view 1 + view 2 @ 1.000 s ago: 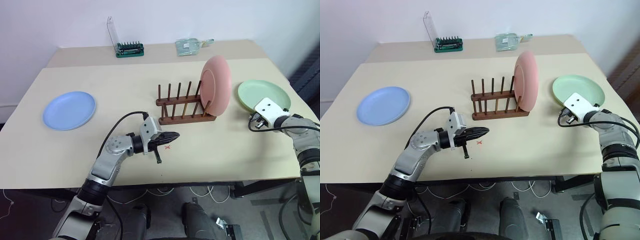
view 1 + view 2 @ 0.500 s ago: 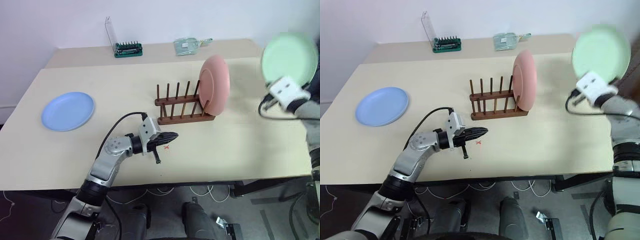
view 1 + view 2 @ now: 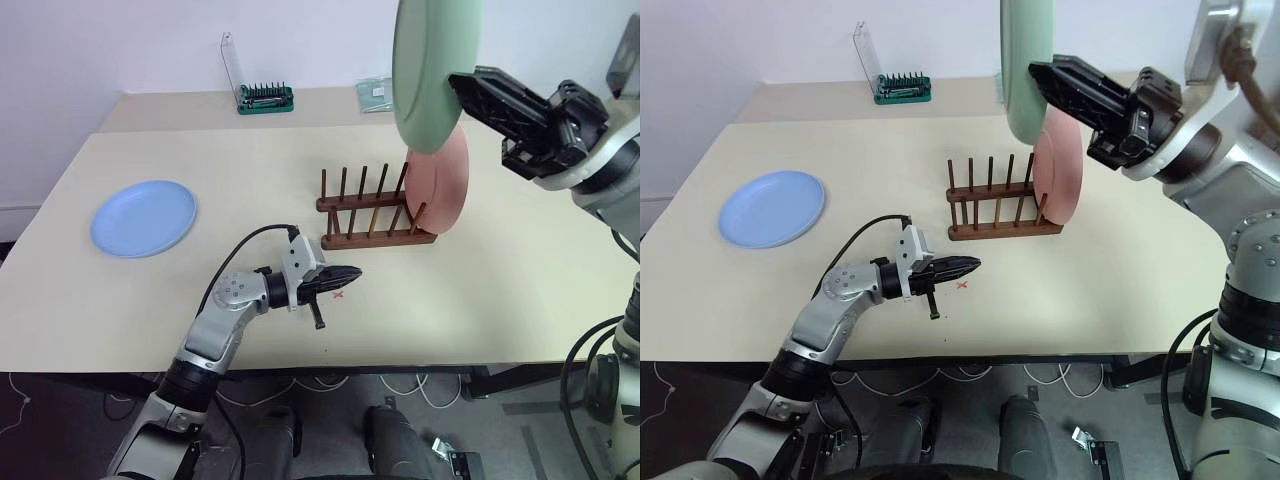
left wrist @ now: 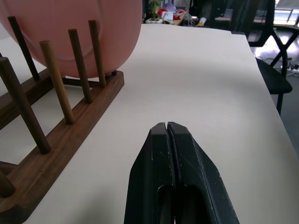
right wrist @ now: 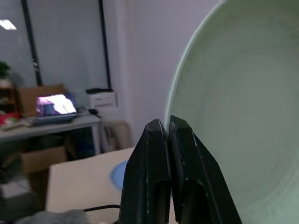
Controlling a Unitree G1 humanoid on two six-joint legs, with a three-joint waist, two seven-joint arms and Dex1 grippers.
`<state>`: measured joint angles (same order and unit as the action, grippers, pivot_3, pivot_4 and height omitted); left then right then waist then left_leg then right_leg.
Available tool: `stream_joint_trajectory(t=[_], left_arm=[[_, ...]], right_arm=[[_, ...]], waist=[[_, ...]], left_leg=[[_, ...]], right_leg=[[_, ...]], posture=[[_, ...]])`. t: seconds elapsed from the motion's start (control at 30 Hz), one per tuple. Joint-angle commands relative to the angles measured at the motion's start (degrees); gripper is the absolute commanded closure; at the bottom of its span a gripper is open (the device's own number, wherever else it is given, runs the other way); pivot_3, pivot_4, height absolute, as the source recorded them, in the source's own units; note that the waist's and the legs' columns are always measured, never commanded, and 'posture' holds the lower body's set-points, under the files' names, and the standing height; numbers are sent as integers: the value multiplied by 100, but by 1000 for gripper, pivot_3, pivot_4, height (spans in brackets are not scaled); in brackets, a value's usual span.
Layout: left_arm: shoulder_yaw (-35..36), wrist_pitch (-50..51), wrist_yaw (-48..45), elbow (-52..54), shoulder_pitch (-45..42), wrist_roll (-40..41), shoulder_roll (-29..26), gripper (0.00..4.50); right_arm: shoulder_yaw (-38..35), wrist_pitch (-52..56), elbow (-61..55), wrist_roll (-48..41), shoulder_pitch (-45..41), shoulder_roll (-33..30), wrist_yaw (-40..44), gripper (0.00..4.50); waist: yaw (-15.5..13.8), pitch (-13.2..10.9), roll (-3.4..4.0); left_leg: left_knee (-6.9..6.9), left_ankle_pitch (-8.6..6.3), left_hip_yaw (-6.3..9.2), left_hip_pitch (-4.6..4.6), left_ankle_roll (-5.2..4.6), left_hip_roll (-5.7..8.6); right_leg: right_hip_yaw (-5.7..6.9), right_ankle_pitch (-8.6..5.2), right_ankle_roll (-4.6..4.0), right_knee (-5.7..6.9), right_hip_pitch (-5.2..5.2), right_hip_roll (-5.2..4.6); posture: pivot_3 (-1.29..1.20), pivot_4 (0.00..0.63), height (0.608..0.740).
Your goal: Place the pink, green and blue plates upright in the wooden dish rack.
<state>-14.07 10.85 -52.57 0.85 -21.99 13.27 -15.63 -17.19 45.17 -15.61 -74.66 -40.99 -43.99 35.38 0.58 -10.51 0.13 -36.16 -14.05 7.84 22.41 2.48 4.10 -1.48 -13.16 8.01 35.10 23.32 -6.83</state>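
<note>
Since the earlier pictures the green plate point(image 3: 428, 70) has left the table's right side and is now high in the air, nearly upright, above the wooden dish rack point(image 3: 375, 212); the right gripper point(image 3: 462, 85) came up with it and pinches its rim with fingers almost together. Inside the rack the pink plate point(image 3: 448, 186) stands upright in the rightmost slot, leaning a little on the pegs, and the other slots hold nothing. On the left of the beige table point(image 3: 520, 290) the blue plate point(image 3: 143, 217) lies flat, well apart from the rack. Low over the table in front of the rack, the left gripper point(image 3: 350, 272) hovers with its fingers pressed fully together and nothing between them, just beside a small red mark point(image 3: 339, 294) on the surface. At the far edge, against the white wall, stand a green-based tool holder point(image 3: 265, 98) with a clear lid raised and a clear packet point(image 3: 375, 93). In the right wrist view a room with a desk and a lit laptop point(image 5: 56, 105) is visible behind the plate.
</note>
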Motion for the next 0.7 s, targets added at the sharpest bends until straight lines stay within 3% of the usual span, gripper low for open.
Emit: stream_joint_trajectory(t=[0.03, 0.43, 0.7], left_arm=[[69, -11, 36, 170, -17, 99, -9, 4500], [118, 68, 130, 281, 60, 110, -56, 4500], [123, 89, 148, 318, 75, 135, -96, 4500]], right_arm=[[339, 428, 179, -183, -70, 251, -141, 4465], [725, 658, 1877, 841, -558, 668, 328, 4465], [604, 780, 2278, 1287, -631, 789, 531, 4465]], waist=[[33, 0, 0], [30, 0, 0], [23, -1, 0]], left_leg=[[1, 0, -2, -1, -1, -1], [1, 0, -4, 3, 0, 0], [1, 0, -4, 3, 0, 1]], right_leg=[[-1, 0, 0, 3, 3, 0], [-1, 1, 1, 11, 13, 2], [-1, 1, 2, 11, 12, 2]], posture=[[0, 150, 740], [0, 150, 740], [0, 150, 740]])
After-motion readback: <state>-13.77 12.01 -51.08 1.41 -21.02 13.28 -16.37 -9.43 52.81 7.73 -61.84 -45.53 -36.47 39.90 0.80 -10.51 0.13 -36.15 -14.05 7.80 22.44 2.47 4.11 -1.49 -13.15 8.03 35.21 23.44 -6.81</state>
